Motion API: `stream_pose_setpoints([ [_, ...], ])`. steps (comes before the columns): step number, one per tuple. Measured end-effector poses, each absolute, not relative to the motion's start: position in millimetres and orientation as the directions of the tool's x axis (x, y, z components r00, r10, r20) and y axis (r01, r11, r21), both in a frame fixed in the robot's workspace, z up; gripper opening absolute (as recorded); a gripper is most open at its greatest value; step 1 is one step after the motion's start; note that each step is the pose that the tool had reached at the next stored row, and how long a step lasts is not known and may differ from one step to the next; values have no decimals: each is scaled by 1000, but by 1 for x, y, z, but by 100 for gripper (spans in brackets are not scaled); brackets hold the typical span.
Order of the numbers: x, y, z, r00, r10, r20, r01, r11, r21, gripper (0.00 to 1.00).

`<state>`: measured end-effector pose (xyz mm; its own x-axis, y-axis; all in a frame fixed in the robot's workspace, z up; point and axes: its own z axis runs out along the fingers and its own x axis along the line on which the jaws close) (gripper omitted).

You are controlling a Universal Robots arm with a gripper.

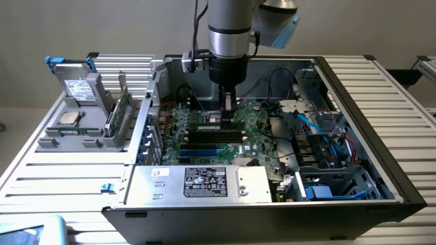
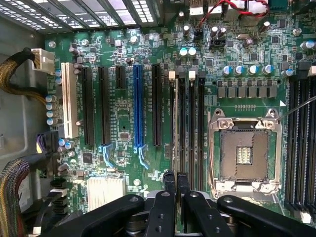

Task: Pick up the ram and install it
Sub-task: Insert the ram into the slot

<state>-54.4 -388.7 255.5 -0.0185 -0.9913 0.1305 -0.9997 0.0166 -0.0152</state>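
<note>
Closed claw [image 2: 177,175] above motherboard memory slots [image 2: 182,123]

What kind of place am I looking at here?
Probably a robotics lab or test bench for assembling computers: an open desktop computer case with its motherboard exposed, a robot arm reaching into it, and a rack of parts beside it on a slatted metal table.

Silver-grey arm [image 1: 228,30], black wrist, black fingers [image 2: 169,186]

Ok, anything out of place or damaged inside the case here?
Nothing looks broken or spilled. What stands out is the processor socket on the motherboard: it sits empty, its contact field bare. The tool, shut, hangs over the memory slots beside it.
</note>
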Motion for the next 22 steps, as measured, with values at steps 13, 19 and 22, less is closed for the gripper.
stream_pose_setpoints([
  [13,-56,-390,242,0,-994,112,-1000,-2,-15,13],
  [19,-56,-393,240,0,-994,108,-1000,-2,-15,13],
  [22,-56,-394,239,0,-995,97,-1000,-2,-15,13],
])
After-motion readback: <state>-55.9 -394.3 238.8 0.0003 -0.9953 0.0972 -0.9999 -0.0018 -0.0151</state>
